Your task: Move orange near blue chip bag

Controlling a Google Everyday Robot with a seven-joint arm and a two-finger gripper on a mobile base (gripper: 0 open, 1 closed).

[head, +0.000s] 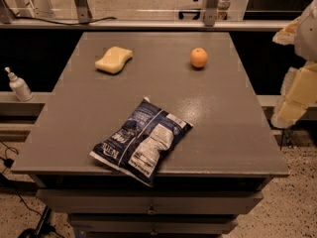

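The orange [199, 57] is a small round fruit resting on the far right part of the grey table [223, 113]. The blue chip bag [142, 141] lies flat near the table's front edge, one corner hanging over it. The orange and the bag are well apart. My gripper [295, 95] shows as pale cream and white shapes at the right edge of the view, off the table's right side, away from both the orange and the bag. It holds nothing that I can see.
A pale yellow sponge [114, 59] lies at the far left of the table. A white pump bottle [19, 85] stands on a ledge left of the table. Drawers [148, 209] sit under the tabletop. Cables lie on the floor at left.
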